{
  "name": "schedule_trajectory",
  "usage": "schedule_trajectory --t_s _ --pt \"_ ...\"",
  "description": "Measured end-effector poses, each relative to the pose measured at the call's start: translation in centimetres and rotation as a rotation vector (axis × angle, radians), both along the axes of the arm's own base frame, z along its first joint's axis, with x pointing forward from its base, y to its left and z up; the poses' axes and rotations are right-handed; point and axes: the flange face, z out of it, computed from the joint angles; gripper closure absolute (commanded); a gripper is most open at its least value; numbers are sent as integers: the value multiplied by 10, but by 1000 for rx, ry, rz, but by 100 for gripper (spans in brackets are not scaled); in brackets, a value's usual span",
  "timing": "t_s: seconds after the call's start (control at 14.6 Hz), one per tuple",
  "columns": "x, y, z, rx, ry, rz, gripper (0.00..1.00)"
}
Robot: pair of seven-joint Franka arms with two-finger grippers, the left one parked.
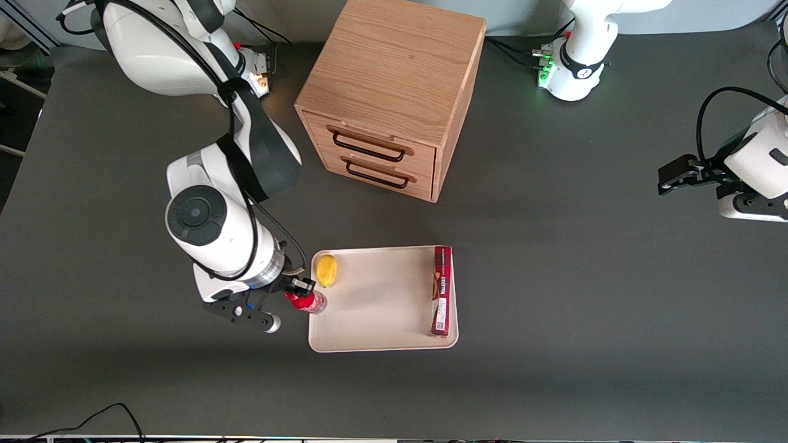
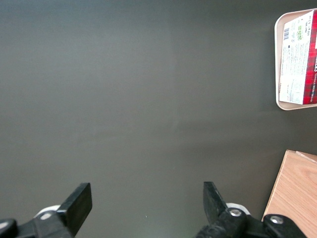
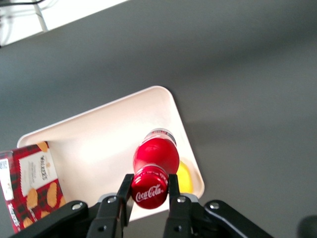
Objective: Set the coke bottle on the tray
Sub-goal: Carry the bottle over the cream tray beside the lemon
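Right wrist view: bottle clamped at the cap

Gripper (image 3: 149, 191) closed on the coke bottle (image 3: 153, 171) by its red cap, fingers (image 3: 125, 191) pressed to either side. Held above the tray (image 1: 381, 295) at its rim toward the working arm's end, just beside a yellow lemon (image 1: 326, 270). Red box (image 1: 442, 289) lying along the tray's edge toward the parked arm's end. Wooden drawer cabinet (image 1: 394, 92) farther from the front camera than the tray.

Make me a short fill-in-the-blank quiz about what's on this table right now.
1. The gripper is shut on the ____ of the coke bottle.
2. On the tray, a yellow lemon lies at one end and a long red ____ at the other.
3. The wooden cabinet has ____ drawers.

Missing words: cap; box; two
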Motion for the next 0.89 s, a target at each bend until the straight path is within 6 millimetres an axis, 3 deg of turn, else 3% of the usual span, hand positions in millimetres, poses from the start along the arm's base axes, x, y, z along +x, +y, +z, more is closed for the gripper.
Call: schedule_trajectory --t_s 0.41,0.82,0.89 --pt "11 28 -41 28 -89 -22 100" --pt "16 39 -81 19 -101 -12 100" --pt "16 39 -84 18 -101 -12 83"
